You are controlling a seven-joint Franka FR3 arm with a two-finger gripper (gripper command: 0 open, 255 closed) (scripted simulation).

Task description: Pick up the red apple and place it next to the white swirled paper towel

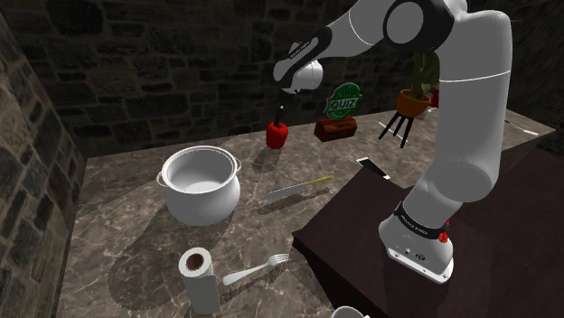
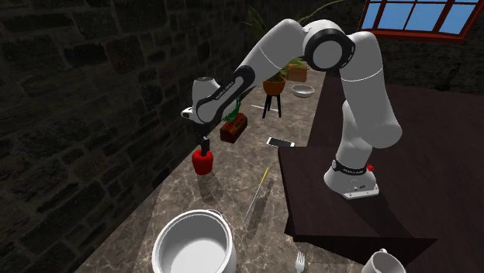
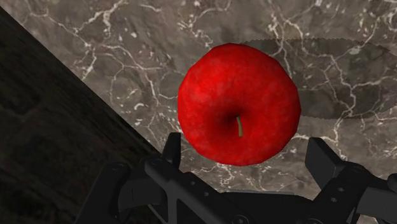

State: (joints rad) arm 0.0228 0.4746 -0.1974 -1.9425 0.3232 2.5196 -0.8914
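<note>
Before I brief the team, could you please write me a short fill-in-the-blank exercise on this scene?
1. Above the red apple, the jaws stand ___.
2. The upright paper towel roll has a ___ lying beside it on the counter.
3. The big white vessel on the counter is a ___.
Missing words: open; fork; pot.

A stone wall point(image 1: 163, 81) rises behind the red apple point(image 1: 277, 135). A white pot point(image 1: 201, 185) stands on the marble counter point(image 1: 117, 244) between apple and paper towel point(image 1: 199, 278). Bare marble lies at the pot's left in the shoulder view. A fork point(image 1: 258, 268) lies beside the towel.
</note>
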